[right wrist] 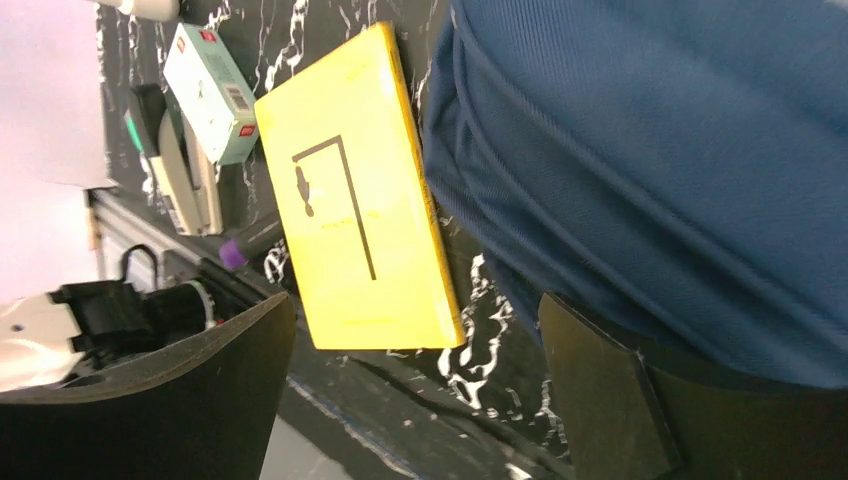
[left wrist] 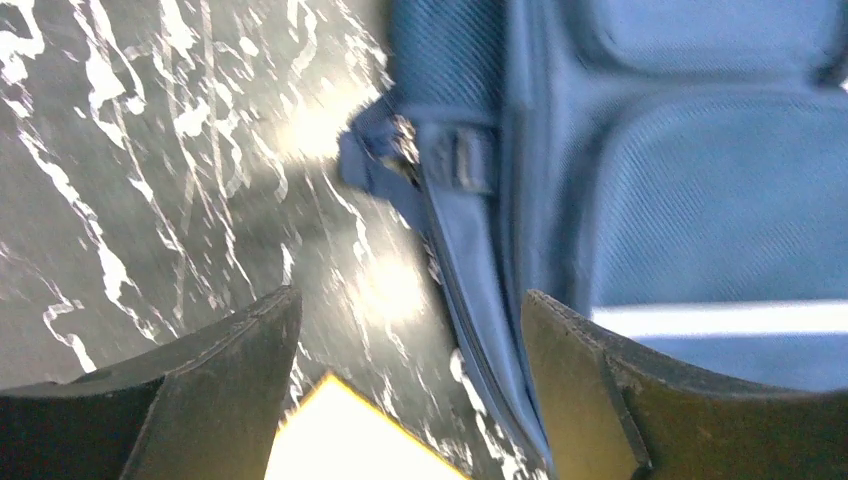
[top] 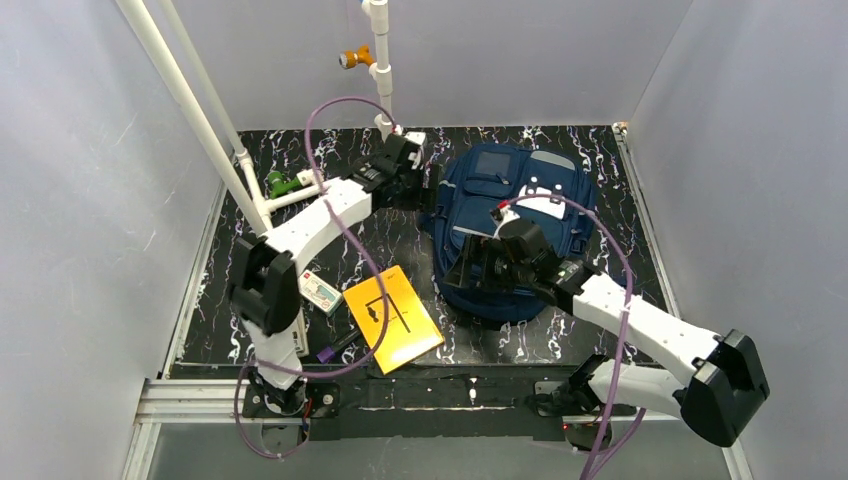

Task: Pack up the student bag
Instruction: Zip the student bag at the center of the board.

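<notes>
Student bag (top: 475, 210), navy, front face up, long axis near-to-far; contents hidden. Yellow book (top: 393, 318) lies outside, beside it. Left gripper (left wrist: 410, 300), right gripper (right wrist: 415, 305): jaws wide, empty.

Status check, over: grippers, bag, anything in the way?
Student bag lying flat. Left gripper open, empty, at its far-left edge. Right gripper open, empty, over its near end. Yellow book beside bag, unpacked.

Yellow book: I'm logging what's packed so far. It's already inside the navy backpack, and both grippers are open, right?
Not quite. The yellow book is not inside the navy backpack; it lies flat on the marbled table beside the backpack, as the top external view shows. The left gripper and right gripper are indeed open.
</notes>
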Available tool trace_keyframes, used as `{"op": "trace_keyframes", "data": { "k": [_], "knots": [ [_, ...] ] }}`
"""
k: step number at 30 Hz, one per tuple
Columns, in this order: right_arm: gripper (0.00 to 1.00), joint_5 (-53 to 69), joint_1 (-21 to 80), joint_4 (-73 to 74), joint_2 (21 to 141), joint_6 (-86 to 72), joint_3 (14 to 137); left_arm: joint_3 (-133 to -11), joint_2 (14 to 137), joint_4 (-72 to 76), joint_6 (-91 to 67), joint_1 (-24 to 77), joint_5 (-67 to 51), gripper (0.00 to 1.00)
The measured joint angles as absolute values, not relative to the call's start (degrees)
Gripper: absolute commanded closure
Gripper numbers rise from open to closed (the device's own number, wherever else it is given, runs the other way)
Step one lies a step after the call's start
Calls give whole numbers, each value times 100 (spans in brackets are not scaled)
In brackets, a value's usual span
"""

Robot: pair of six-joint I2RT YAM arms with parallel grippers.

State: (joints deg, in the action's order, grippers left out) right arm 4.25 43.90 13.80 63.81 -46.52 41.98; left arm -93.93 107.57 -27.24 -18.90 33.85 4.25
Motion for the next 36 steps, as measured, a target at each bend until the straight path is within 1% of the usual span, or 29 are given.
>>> {"op": "trace_keyframes", "data": {
  "k": [3,5,9,12,14,17,20,23,26,28,30,33,34,36],
  "knots": [
    [2,89,4351,2130,6322,-3874,4921,-8602,9839,-2545,-2121,3450,-89,14],
    [2,-290,4311,2515,6302,-3411,5413,-8132,9332,-2294,-2285,3516,-521,13],
    [2,-1035,3994,2945,6106,-2856,5745,-7338,8691,-1754,-2412,3887,-1046,13],
    [2,-1313,3175,3212,5905,-2635,5712,-7070,8611,-1496,-2399,4536,-996,16],
    [2,-1282,2143,3227,5741,-2519,5572,-7035,8689,-1391,-2451,5063,-862,15],
    [2,-672,886,3157,5614,-2477,5308,-7035,8844,-1339,-2753,5454,-526,14],
    [2,161,-134,2982,5701,-2484,4976,-7072,9139,-1337,-3015,5417,-54,15],
    [2,816,-808,2832,5957,-2510,4676,-7352,9649,-1352,-3159,5325,-14,22],
    [5,1326,-1227,2661,6139,-2681,4499,-7557,10001,-1140,-3361,5288,-207,23],
    [7,1730,-1496,2344,6237,-2939,4399,-7537,10012,-1039,-3538,5288,-263,23],
    [11,2167,-1772,1863,6351,-3330,4215,-7533,10009,-875,-3806,5288,-290,21],
    [26,2630,-2018,1269,6584,-3887,3942,-7367,10005,-454,-4222,5288,-296,21],
    [31,2751,-2064,1094,6678,-4066,3854,-7303,10005,-340,-4364,5275,-281,22],
    [35,2891,-2126,869,6803,-4394,3730,-7255,10005,-252,-4556,5245,-242,26]
  ]
}}
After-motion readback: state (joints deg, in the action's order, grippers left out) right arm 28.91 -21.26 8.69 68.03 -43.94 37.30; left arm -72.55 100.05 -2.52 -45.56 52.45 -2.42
